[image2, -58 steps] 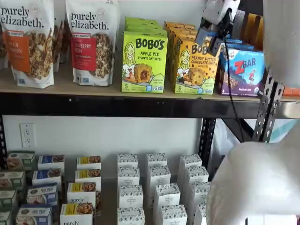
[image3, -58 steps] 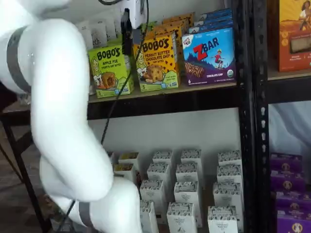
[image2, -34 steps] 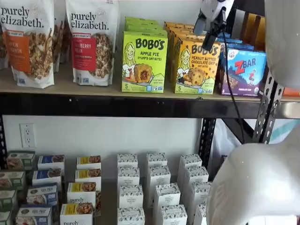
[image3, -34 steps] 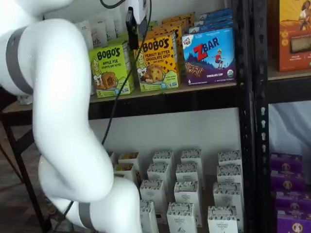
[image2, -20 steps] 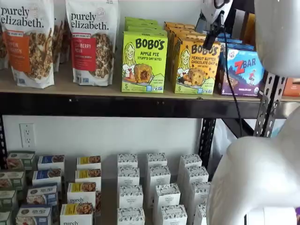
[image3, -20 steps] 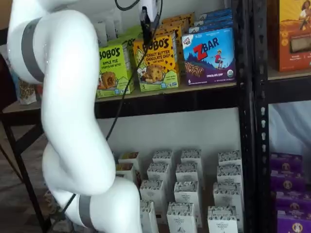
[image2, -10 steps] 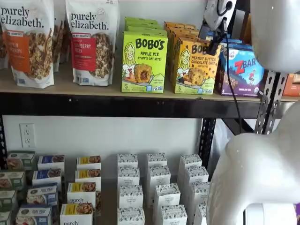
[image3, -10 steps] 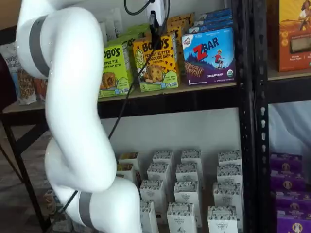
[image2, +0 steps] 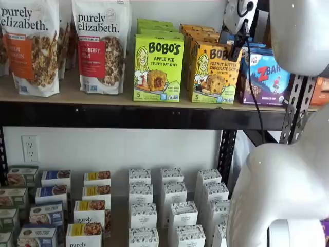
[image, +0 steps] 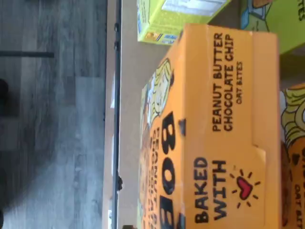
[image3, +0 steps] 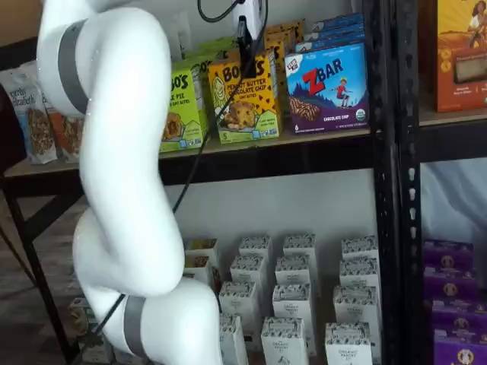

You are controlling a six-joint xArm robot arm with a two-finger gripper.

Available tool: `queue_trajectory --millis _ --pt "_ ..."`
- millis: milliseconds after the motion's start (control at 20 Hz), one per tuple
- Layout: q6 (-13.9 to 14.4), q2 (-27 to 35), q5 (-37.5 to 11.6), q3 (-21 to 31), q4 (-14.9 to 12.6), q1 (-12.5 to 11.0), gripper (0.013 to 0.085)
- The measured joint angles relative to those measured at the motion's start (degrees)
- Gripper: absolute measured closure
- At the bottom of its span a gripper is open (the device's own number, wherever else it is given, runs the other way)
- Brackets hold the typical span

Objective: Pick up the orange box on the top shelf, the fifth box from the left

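Hand (image2: 236,45) just above orange box (image2: 214,72) on top shelf (image2: 103,98), over its top edge; spread wide, gripping nothing.

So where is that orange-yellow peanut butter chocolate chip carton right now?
In both shelf views the orange-yellow BOBO'S carton stands upright at the front of the tan wooden top shelf, between the green Apple Pie carton and the blue ZBAR box.
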Motion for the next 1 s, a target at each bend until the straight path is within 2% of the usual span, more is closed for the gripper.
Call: queue_trajectory --millis 550,1000 --pt "0.49 1.72 2.35 -1.35 -2.89 0.93 0.0130" --pt "1.15 1.36 1.89 0.33 -3.87 1.80 0.0130"
